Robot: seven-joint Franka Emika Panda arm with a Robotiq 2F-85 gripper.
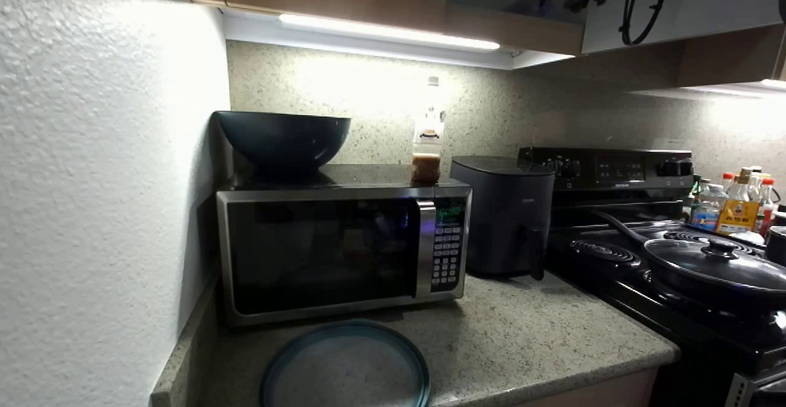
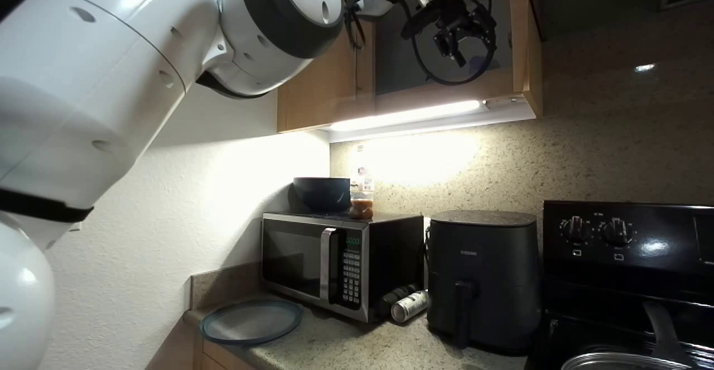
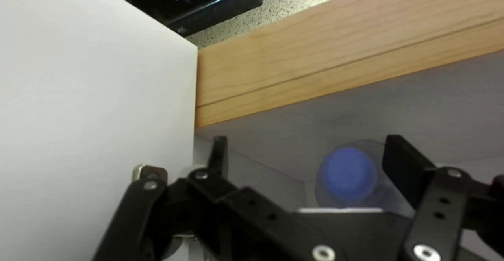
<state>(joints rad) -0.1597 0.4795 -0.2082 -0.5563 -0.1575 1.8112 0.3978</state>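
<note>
Right up close in the wrist view is the pincer, its fingers spread wide. Past them, inside the cabinet, I see the blue-topped tub, framed between the tips but nearer one finger. A white panel stands alongside.

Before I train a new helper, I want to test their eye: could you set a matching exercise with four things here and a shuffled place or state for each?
1. claw
2. bowl
3. lidded pan
4. container

A. on the stove
B. inside the cupboard, partly blue
C. jaws open
D. atop the microwave

Pairs: 1-C; 2-D; 3-A; 4-B
</note>
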